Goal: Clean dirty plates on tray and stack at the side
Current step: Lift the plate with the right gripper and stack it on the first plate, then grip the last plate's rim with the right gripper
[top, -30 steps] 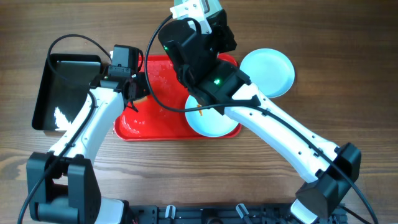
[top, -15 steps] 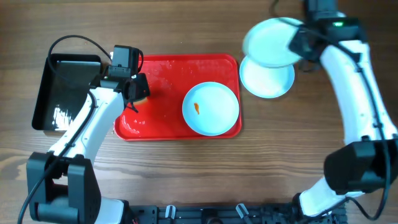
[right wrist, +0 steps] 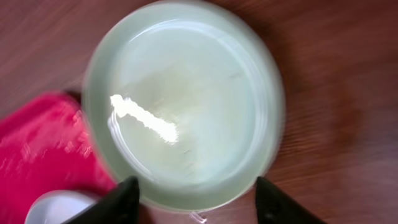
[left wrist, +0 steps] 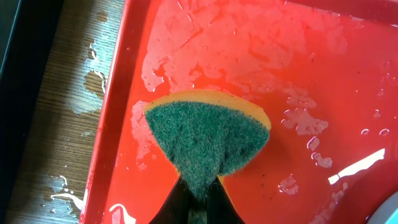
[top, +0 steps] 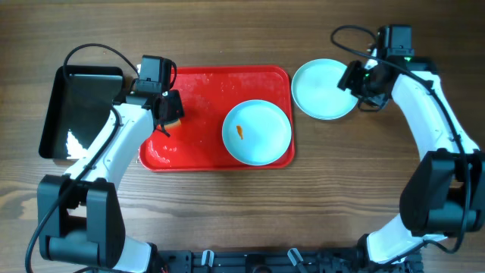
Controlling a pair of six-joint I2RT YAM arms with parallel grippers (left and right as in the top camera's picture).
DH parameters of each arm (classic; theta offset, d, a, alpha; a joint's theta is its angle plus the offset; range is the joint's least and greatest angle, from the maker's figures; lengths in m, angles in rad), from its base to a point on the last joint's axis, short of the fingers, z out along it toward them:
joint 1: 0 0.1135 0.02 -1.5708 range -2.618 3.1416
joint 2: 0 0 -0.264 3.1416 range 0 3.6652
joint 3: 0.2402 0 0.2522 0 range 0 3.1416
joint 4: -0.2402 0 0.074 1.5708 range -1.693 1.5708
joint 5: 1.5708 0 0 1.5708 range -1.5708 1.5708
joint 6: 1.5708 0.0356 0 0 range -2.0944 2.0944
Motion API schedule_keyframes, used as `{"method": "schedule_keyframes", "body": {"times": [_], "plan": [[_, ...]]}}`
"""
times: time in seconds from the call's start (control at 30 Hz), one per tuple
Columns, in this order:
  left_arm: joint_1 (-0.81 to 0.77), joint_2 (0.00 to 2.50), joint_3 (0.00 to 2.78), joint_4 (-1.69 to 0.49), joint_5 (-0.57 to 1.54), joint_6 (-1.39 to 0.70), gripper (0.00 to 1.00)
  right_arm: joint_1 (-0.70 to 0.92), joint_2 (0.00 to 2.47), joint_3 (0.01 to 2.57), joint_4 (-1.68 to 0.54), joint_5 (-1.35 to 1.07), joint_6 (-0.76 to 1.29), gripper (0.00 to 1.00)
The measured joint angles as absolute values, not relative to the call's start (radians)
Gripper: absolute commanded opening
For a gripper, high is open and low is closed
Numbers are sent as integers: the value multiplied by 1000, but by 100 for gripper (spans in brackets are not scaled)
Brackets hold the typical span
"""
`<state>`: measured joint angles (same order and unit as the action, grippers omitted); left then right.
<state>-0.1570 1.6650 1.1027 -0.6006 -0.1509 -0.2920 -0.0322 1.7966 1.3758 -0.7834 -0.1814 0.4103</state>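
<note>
One pale plate (top: pixel 258 133) with an orange smear lies on the right half of the red tray (top: pixel 204 83). A clean plate (top: pixel 324 89) rests on the table just right of the tray; it fills the right wrist view (right wrist: pixel 186 106). My right gripper (top: pixel 353 79) hovers at that plate's right rim, open, with its fingers (right wrist: pixel 121 202) spread wider than the near rim and holding nothing. At the tray's left end my left gripper (top: pixel 170 117) is shut on a green and yellow sponge (left wrist: pixel 208 140), which is held above the wet tray floor (left wrist: pixel 311 74).
A black tray (top: pixel 76 114) sits on the table left of the red one. Water drops lie on the wood between them (left wrist: pixel 87 81). The smeared plate's rim (left wrist: pixel 388 211) shows at the lower right of the left wrist view.
My right arm swung from over the tray to the right with a plate, set it down on the plate lying there, and opened. The left arm and sponge have not moved.
</note>
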Motion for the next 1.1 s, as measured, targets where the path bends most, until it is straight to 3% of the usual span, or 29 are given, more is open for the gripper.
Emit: {"method": "schedule_keyframes", "body": {"times": [0.1,0.23,0.27,0.3,0.33,0.57,0.67,1.0,1.1], "plan": [[-157,1665,1103,-599,-151,-292,4,140,1797,1376,-815,-263,366,54],[-157,1665,1103,-599,-135,-292,4,387,1796,1363,-865,-71,439,60],[-157,1665,1103,-599,-129,-292,4,421,1796,1340,-849,-18,461,60],[-157,1665,1103,-599,-128,-292,4,442,1796,1308,-794,33,457,52],[-157,1665,1103,-599,-126,-292,4,445,1796,1290,-756,49,441,48],[-157,1665,1103,-599,-124,-292,4,443,1796,1233,-563,80,154,44],[-157,1665,1103,-599,-124,-292,4,443,1850,1233,-543,79,124,36],[-157,1665,1103,-599,-121,-292,4,443,1913,1230,-590,35,99,36],[-157,1665,1103,-599,-121,-292,4,443,1913,1230,-611,34,99,29]]}}
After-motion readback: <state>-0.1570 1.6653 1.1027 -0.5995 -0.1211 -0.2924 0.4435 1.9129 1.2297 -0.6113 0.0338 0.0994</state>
